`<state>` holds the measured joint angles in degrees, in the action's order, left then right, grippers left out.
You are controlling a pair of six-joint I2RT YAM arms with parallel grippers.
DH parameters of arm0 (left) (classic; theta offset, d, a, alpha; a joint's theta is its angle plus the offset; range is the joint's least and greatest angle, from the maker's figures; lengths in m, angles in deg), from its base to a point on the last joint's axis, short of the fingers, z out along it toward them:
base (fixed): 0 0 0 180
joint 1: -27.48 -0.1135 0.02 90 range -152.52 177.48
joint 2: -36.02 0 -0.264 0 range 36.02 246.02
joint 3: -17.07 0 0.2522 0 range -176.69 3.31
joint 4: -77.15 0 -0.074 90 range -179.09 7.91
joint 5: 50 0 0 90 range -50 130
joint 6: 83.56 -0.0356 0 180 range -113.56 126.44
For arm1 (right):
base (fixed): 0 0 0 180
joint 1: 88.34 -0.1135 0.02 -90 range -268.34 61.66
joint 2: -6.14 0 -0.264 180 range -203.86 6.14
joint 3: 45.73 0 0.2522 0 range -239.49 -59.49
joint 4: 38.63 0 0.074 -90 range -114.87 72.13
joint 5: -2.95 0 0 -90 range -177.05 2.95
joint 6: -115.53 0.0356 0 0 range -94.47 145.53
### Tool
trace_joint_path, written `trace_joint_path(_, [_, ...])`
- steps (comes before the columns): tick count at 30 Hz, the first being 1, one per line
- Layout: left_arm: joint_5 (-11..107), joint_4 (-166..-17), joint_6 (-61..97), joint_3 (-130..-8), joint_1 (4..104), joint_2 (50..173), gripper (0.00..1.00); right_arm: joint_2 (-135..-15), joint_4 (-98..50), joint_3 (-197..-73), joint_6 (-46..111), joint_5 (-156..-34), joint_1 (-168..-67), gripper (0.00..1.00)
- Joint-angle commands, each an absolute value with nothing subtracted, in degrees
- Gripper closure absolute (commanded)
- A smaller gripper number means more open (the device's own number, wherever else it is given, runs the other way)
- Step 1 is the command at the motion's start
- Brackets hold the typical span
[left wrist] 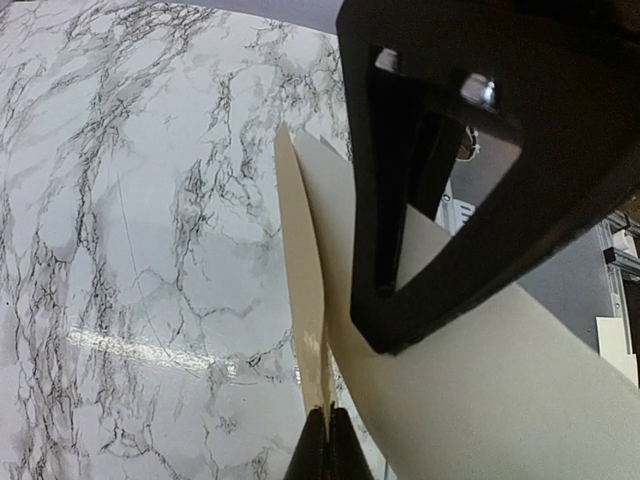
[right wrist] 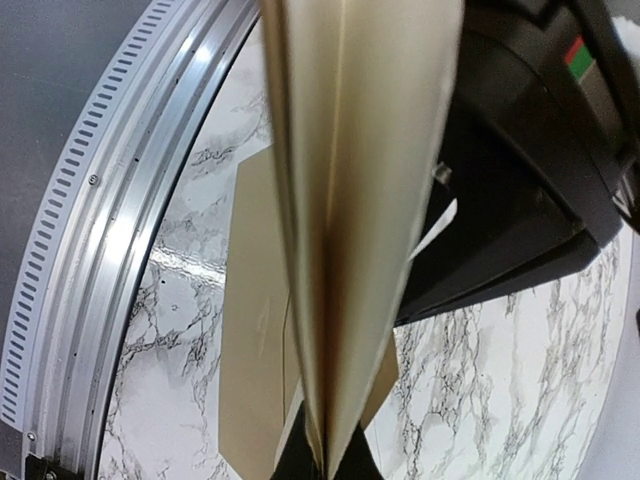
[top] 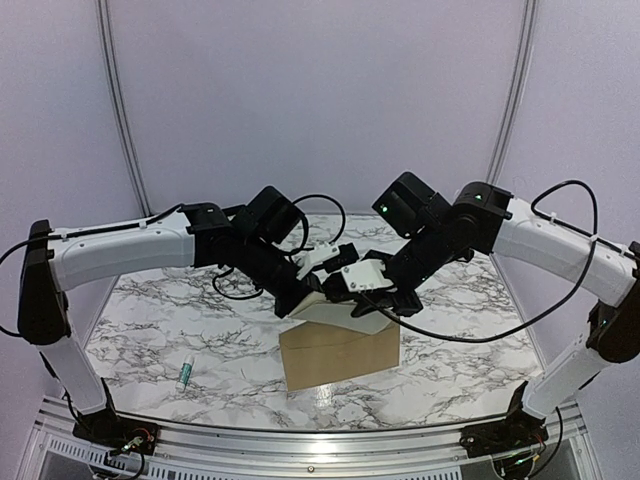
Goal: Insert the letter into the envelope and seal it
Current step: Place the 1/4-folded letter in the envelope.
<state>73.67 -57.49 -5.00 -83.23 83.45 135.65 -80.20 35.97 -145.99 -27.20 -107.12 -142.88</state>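
Right now I see both pairs pinched shut: the left fingers [left wrist: 312, 455] grip the envelope's edge, the right fingers [right wrist: 352, 462] the folded end of the one letter. It hangs over the far edge of the single envelope [top: 340, 358], which the left fingers hold up above the desk [top: 200, 330]. One small tube [top: 185, 375] lies well apart, its label too small to read.

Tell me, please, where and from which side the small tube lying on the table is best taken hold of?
Grip the small tube across its middle, coming straight down: it lies on its side on the table, slim and free all round. The left hand is nearer, but is shut on the envelope.
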Motion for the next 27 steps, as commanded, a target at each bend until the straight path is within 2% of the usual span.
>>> trace_joint_path(1, [75.77,-56.46,-5.94,-85.7,83.82,136.52,1.0,-80.5,34.78,-145.99,-28.55,-104.25,-144.49,1.0])
trace_joint_path(16, [75.65,-56.38,-6.45,-86.38,83.82,137.36,1.0,-82.36,33.39,-144.45,-28.94,-102.94,-147.21,1.0])
trace_joint_path(27, [75.34,-55.87,-7.26,-85.81,83.8,136.96,1.0,-80.36,34.27,-143.32,-30.77,-97.16,-147.18,1.0])
